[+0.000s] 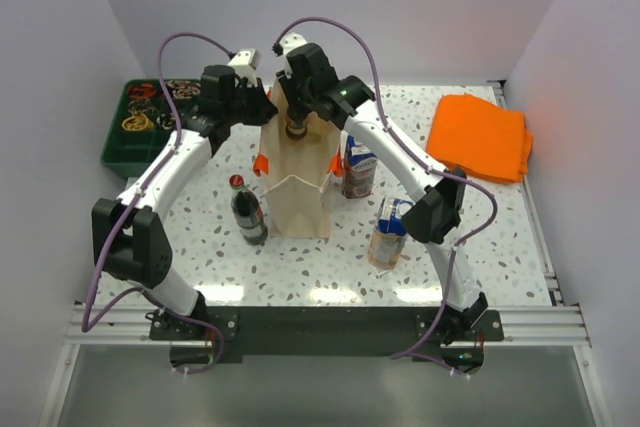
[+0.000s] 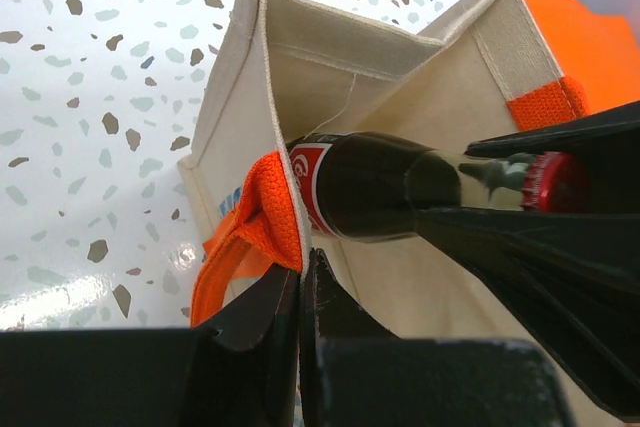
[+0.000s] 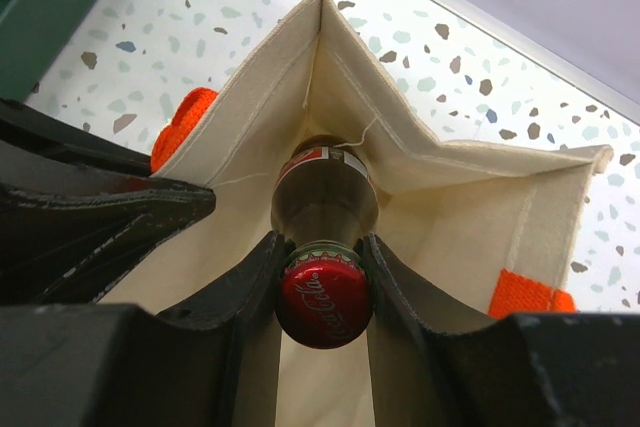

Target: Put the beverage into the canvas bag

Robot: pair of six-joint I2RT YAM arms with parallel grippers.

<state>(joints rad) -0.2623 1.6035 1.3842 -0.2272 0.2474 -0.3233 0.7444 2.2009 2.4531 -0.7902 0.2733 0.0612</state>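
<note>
In the middle of the bench (image 1: pixel 480 247) the bag (image 1: pixel 297 187) is standing upright with its mouth spread open, and both arms are reaching in over it from the near edge. The right hand (image 3: pixel 325 259) is closing its two fingers on the neck of a cola bottle (image 3: pixel 325 192), just under the red cap. The bottle is hanging upright in the mouth of the bag: its dark body and label are sitting down between the cloth walls, while the neck and cap are showing above the rim. Whether its base is touching the bottom of the bag, I cannot tell.

The left hand (image 2: pixel 300 272) is pinching the left rim of the bag, its fingers shut tight on the cloth right beside the orange handle (image 2: pixel 262 222), which is bunching against them. That side of the rim is being held out away from the bottle.

A second cola bottle (image 1: pixel 248 212) is standing just left of the bag. To the right, a far carton (image 1: pixel 358 169) is standing near the bag, and a near carton (image 1: pixel 388 234) is sitting close to the right arm. An orange cloth (image 1: pixel 480 135) is lying folded at the far right, and a green bin (image 1: pixel 150 117) is sitting at the far left.
</note>
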